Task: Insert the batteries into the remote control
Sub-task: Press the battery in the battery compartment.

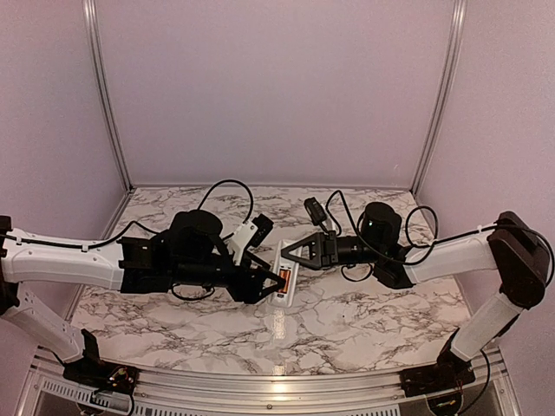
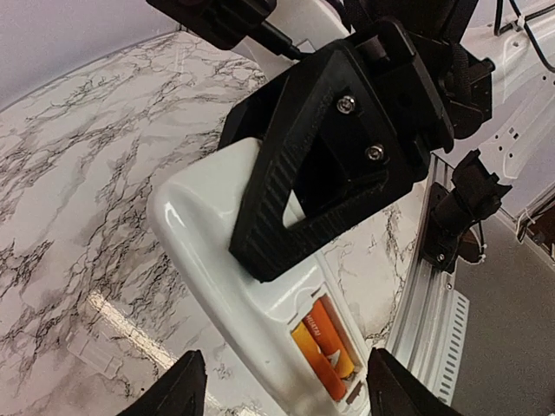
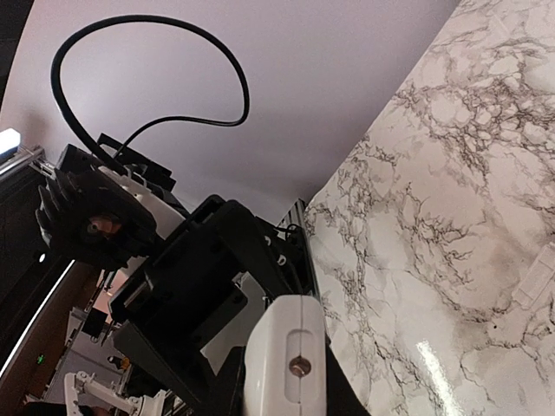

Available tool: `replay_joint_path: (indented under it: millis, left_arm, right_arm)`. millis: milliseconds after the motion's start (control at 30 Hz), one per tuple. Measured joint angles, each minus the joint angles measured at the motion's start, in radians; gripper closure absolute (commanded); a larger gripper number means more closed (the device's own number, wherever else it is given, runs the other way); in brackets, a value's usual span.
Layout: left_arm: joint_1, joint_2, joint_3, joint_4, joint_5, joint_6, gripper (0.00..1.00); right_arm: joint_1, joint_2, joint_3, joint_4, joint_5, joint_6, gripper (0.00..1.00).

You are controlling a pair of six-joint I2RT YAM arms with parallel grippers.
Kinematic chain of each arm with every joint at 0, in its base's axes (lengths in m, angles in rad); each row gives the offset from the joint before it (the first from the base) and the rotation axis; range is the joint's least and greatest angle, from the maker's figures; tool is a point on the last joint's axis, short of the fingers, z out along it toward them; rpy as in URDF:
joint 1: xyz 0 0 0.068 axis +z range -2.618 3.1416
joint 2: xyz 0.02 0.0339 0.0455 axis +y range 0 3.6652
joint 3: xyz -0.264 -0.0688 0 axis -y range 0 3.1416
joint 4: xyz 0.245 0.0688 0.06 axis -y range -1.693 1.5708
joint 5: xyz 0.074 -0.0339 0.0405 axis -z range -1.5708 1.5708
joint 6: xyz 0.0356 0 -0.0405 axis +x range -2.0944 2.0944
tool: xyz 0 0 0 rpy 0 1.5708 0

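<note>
The white remote control (image 2: 217,251) is held above the marble table, back side up, with my right gripper (image 1: 292,253) shut on its far half; one black triangular finger (image 2: 295,199) lies across it. Two orange batteries (image 2: 328,348) lie side by side in the open recess at its near end. My left gripper (image 2: 286,394) is open, its two black fingertips standing on either side of that end and apart from it. In the top view the remote control (image 1: 286,290) sits between both grippers, with the left gripper (image 1: 276,282) at the recess. The right wrist view shows the remote control's end face (image 3: 290,355).
The marble tabletop (image 1: 347,321) lies below. An aluminium frame rail (image 2: 429,321) runs along its edge, and lilac walls (image 1: 277,87) enclose the back and sides. A small pale flat piece (image 3: 533,284) lies on the marble. Black cables (image 1: 227,186) loop above both wrists.
</note>
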Motion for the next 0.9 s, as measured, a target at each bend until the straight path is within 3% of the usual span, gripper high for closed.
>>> replay_joint_path:
  millis: [333, 500, 567, 700, 900]
  left_arm:
    - [0.0, 0.048, 0.0, 0.033, 0.03, -0.066, 0.64]
    - [0.0, 0.058, 0.003, 0.038, 0.02, -0.077, 0.68]
    - [0.001, 0.061, 0.009, 0.033, 0.02, -0.082, 0.62]
    - [0.007, 0.064, 0.027, 0.017, 0.019, -0.057, 0.32]
    - [0.037, 0.058, 0.039, -0.024, 0.008, -0.029, 0.27]
  right_arm:
    - [0.0, -0.001, 0.008, 0.0, 0.0, -0.014, 1.0]
    - [-0.001, -0.002, 0.008, -0.005, 0.002, -0.027, 1.0]
    - [-0.002, -0.002, 0.008, 0.0, 0.003, -0.038, 1.0]
    - [-0.01, -0.005, 0.008, 0.002, 0.004, -0.029, 1.0]
    - [-0.05, -0.04, 0.005, -0.031, 0.008, -0.035, 1.0]
